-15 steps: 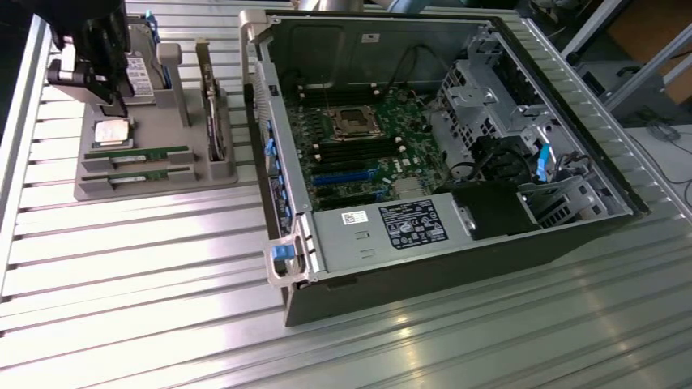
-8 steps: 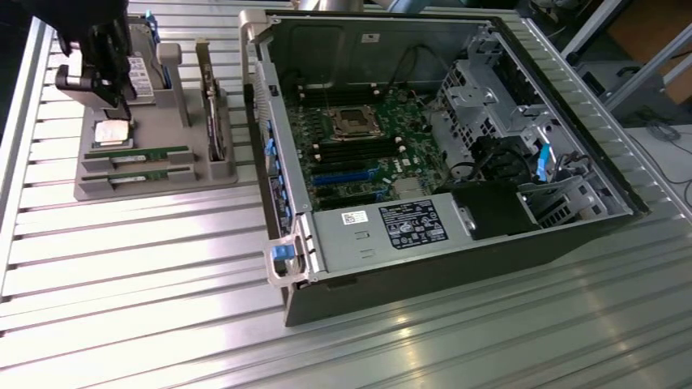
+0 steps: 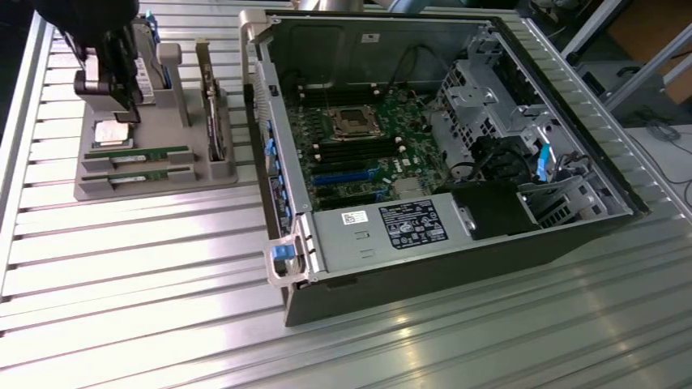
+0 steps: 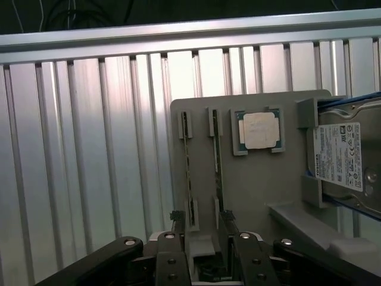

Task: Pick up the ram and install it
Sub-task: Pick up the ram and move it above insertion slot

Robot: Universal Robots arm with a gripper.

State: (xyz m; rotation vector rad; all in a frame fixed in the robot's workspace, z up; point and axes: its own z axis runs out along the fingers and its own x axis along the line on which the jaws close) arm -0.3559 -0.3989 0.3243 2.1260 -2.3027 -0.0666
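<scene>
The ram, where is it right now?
On the exterior view's left, both ram sticks sit in the grey holder beside the silver chip, outside the computer.

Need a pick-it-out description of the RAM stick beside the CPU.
Find the grey plastic parts tray at the exterior view's left of the open computer case. Two thin green circuit-board sticks sit in slots there; your ram stick is the one beside the square silver CPU chip, not the outer stick.

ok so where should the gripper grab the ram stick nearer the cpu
Pinch that ram stick across its thin faces, mid-length, coming straight down from above: it stands on edge in the gray holder, slotted at both ends, its middle span bare.
</scene>
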